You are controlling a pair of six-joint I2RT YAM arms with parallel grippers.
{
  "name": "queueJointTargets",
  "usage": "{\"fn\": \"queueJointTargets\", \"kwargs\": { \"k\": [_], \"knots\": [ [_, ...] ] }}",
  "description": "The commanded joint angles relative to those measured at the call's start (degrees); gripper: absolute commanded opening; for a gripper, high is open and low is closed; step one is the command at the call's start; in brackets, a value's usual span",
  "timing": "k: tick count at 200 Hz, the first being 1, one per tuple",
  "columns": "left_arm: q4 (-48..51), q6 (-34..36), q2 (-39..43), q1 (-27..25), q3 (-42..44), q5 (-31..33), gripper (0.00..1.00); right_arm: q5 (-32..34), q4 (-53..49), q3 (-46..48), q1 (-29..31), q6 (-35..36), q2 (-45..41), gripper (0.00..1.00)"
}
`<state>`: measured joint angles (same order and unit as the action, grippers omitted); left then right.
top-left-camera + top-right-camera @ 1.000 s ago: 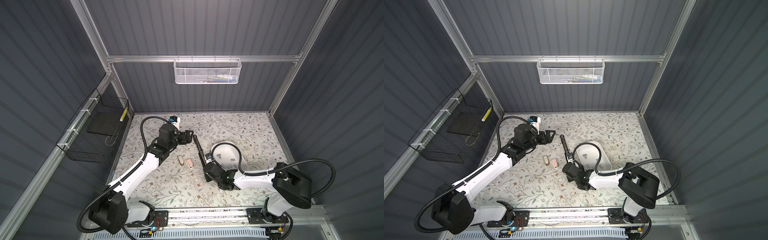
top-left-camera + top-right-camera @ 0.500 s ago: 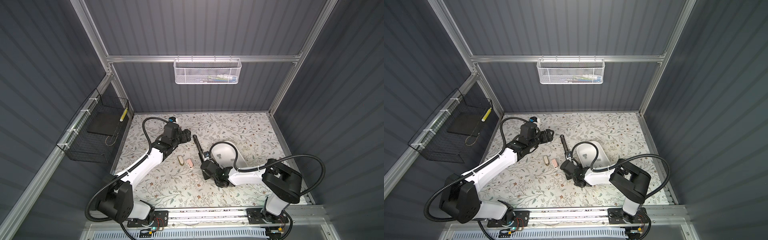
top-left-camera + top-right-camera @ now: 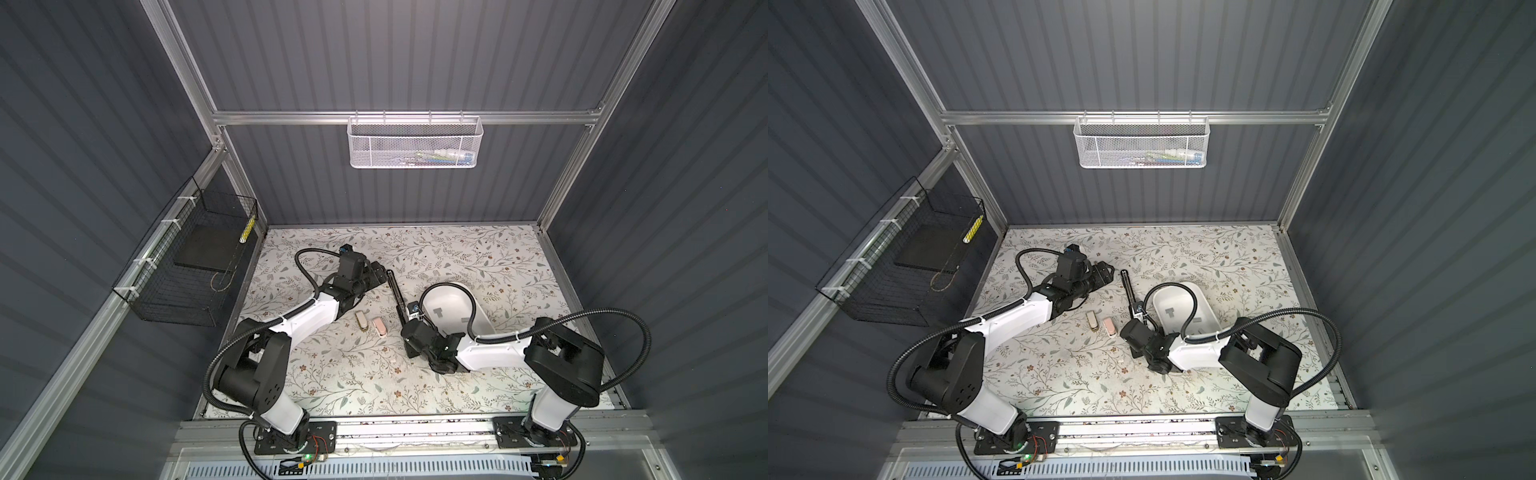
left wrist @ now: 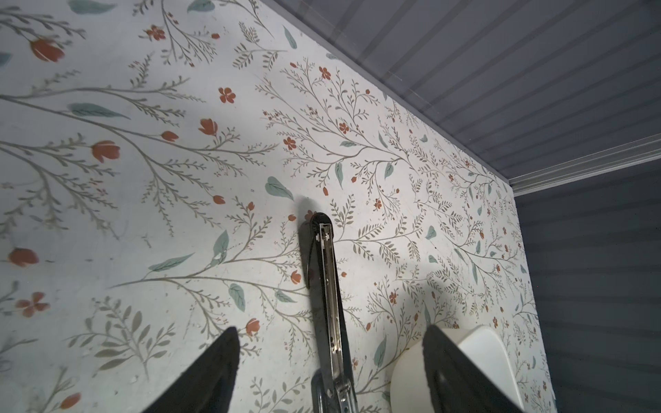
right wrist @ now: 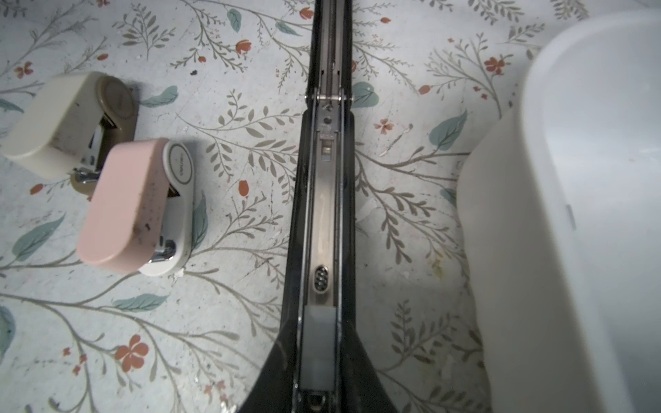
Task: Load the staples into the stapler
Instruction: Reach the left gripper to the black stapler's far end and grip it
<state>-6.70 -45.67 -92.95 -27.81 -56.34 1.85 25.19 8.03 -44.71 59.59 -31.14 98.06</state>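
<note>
Seen from above, the right claw (image 5: 319, 336) is hidden under its own wrist. Close up, its dark fingers blur into the black stapler (image 3: 395, 291), pinched shut on its near end. The staples (image 3: 436, 311) lie in the white tray (image 3: 453, 297) just beside that claw, untouched. The left claw (image 4: 331, 328) hangs wide open and empty near the stapler's far tip.

1. Walls (image 3: 415, 54): dark grey ribbed panels on three sides, seen in both top views.
2. Frame (image 3: 291, 117): bare aluminium bars at the corners and across the back wall.
3. White mesh basket (image 3: 415, 143) hangs from the back bar; contents too small to tell.
4. Black wire basket (image 3: 183, 286) on the left wall, dark slab (image 3: 205, 253) inside.
5. Tabletop (image 3: 457, 257): pale floral print, red flowers, green leaves.
6. Metal rail (image 3: 415, 428) along the front edge.
</note>
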Motion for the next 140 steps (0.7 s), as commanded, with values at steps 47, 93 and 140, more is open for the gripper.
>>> {"fn": "queueJointTargets", "kwargs": {
  "k": [47,93,140],
  "knots": [
    [-5.08,-8.82,-7.32,-0.22,1.17,-1.54,0.78,-3.07,4.05,1.38,-0.09,-3.14,-0.27,0.07],
    [-7.14,-11.2,-10.45,-0.22,0.9,-3.17,0.79,-9.19,7.2,3.39,-1.69,-6.6,-1.38,0.05],
    [-6.13,-10.58,-14.15,-0.22,-1.62,-4.49,0.78,-9.59,8.72,4.01,-2.07,-7.19,-0.89,0.05]
  ]
}}
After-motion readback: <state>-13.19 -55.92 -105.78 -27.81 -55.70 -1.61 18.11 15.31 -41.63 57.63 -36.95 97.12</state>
